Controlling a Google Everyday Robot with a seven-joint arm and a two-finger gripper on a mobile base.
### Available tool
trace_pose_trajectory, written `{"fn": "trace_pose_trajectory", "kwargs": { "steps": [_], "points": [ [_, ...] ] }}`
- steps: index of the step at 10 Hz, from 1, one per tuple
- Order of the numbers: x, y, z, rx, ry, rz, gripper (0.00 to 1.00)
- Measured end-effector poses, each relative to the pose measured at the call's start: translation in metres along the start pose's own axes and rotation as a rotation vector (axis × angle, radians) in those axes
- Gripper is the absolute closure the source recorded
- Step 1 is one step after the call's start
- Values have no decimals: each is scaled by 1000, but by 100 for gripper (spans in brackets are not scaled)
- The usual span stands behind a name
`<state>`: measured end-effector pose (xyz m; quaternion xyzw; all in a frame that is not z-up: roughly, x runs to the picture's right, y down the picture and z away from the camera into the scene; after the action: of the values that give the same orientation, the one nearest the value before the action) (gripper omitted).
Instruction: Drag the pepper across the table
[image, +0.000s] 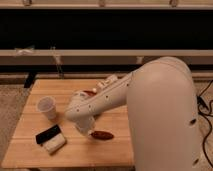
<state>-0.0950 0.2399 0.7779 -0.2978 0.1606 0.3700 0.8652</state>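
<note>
We see the gripper (91, 131) low over the table (30, 131), just beside the pepper (103, 135); we cannot tell its grip.

I saw matt pale wood on the table (115, 152), faint gloss on the pepper (102, 135), and smooth whitish plastic on the gripper (89, 130) at the pepper's nine o'clock.

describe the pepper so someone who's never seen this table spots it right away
Start at the light wooden table under the white robot arm. Near its front edge, right beside the gripper at the arm's low end, lies the pepper. It is a small dark red-brown pod with tapered ends, unlike the pale cup and the black-and-white block nearby.
</note>
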Motion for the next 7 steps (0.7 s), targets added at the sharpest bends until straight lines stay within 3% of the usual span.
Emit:
{"fn": "trace_pose_trajectory", "kwargs": {
  "steps": [7],
  "points": [
    [1,-5,7,35,15,-29,20]
  ]
}}
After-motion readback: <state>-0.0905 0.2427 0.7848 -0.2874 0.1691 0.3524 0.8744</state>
